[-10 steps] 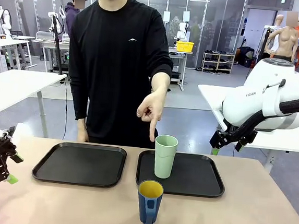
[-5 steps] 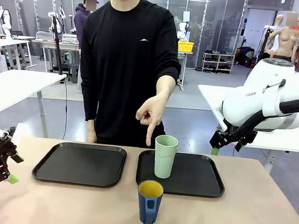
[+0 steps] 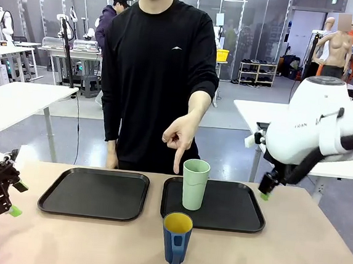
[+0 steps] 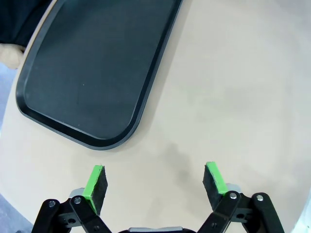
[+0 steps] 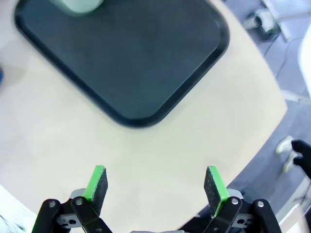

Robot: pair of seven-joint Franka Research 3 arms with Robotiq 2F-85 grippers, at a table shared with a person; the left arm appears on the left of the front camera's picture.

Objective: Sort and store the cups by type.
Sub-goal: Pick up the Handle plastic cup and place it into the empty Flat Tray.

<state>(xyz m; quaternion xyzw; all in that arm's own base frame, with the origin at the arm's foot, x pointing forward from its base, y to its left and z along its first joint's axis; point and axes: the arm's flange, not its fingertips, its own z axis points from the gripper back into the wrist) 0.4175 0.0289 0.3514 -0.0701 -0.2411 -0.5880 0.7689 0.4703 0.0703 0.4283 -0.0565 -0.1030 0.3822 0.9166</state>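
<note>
A tall mint-green tumbler stands upright at the front left of the right black tray. In front of that tray, on the bare table, stands a dark blue mug with a yellow inside, its handle facing me. A person's hand points down just left of the tumbler. My left gripper hovers open at the table's left edge, beside the left tray. My right gripper is open above the table near the right tray's corner; the tumbler's base is at the top of its view.
The left black tray holds nothing. The person stands at the table's far side, behind the trays. My right arm hangs over the table's right edge, one green pad showing below it. Bare tabletop lies on both sides of the mug.
My right arm has swung and its gripper now points down at the table by the right tray. The person has shifted slightly right, still pointing. The left arm and both cups stayed put.
</note>
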